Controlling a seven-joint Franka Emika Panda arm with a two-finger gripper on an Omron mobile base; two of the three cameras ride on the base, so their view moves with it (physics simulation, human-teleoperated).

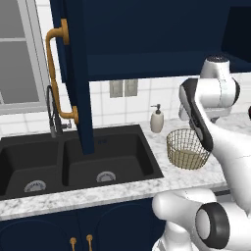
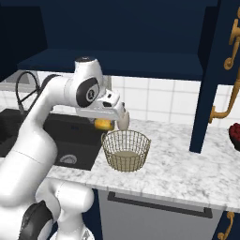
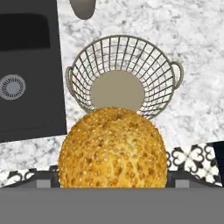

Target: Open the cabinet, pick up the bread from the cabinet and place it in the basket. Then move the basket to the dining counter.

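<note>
The jaws stand wide, and the bread [image 3: 113, 148] sits between them, so wide here means pinching a broad roll rather than empty. In the hand view the seeded, golden lump hangs close under the camera, with the basket [image 3: 122, 76] below it and a little further on; in the right base view the gripper [image 2: 108, 123] holds that same yellow lump just beside the basket's rim, on the sink side, and above it.

Taking the basket as the mark: the bread is up over its near edge, not yet over the flat round bottom. The soap bottle [image 1: 157, 119] stands just behind the basket against the tiles, and the black sink [image 1: 73, 162] lies beside it on the far side from the open cabinet door [image 2: 213, 75]. The basket itself rests on the marble worktop [image 2: 187, 173], and it looks empty.

To do this step well, I'd say the hand wants to carry on until the roll is above the middle of the basket, then come down inside the wire wall before letting go. Released from where it is, it could strike the rim and roll toward the sink, or tip the light basket.
</note>
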